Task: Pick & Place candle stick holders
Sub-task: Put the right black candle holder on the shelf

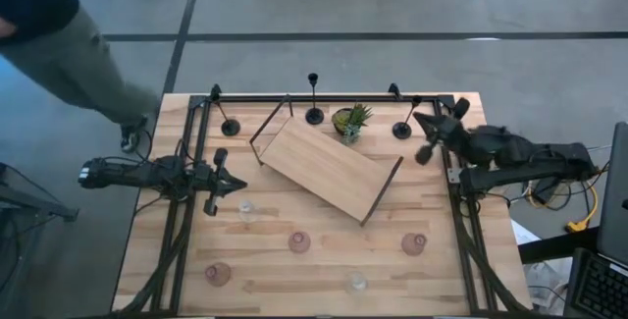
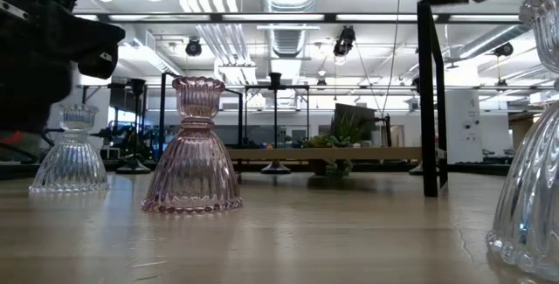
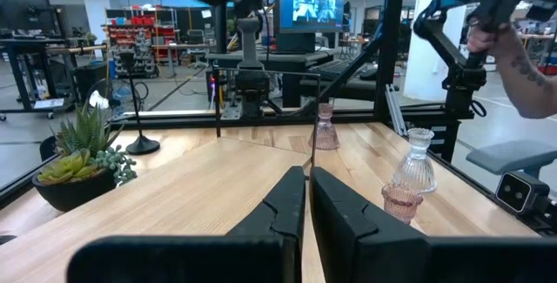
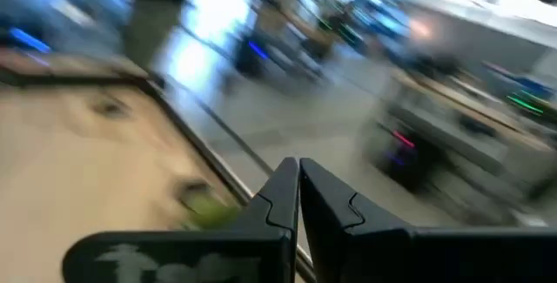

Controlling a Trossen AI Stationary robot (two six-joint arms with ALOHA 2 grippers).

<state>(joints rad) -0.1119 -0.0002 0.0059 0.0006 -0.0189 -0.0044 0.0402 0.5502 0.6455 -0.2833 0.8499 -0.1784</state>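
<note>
both pairs of fingers are closed on nothing. your left gripper (image 1: 218,184) is at the left side of the table (image 1: 324,260), with its fingertips (image 3: 306,187) pressed together, close to a clear glass cup (image 1: 246,210). your right gripper (image 1: 430,132) is at the far right corner, above the table edge, and its fingers (image 4: 298,183) also touch each other with nothing between them.

you can see three black holders standing along the far edge: one on the left (image 1: 230,126), one in the middle (image 1: 314,113) and one on the right (image 1: 402,129), near the right gripper. the small green plant (image 1: 350,121) stands between the middle holder and the right one. the wooden board (image 1: 329,169) lies tilted in the centre of the table.

the small glass cups stand apart on the near half. a pink cup (image 1: 299,242) is in the middle, another pink cup (image 1: 414,244) is at the right, and a third pink cup (image 1: 217,274) is near the left front corner. a second clear cup (image 1: 357,282) stands near the front edge.

a person (image 1: 59,44) stands beyond the far left corner of the table.
</note>
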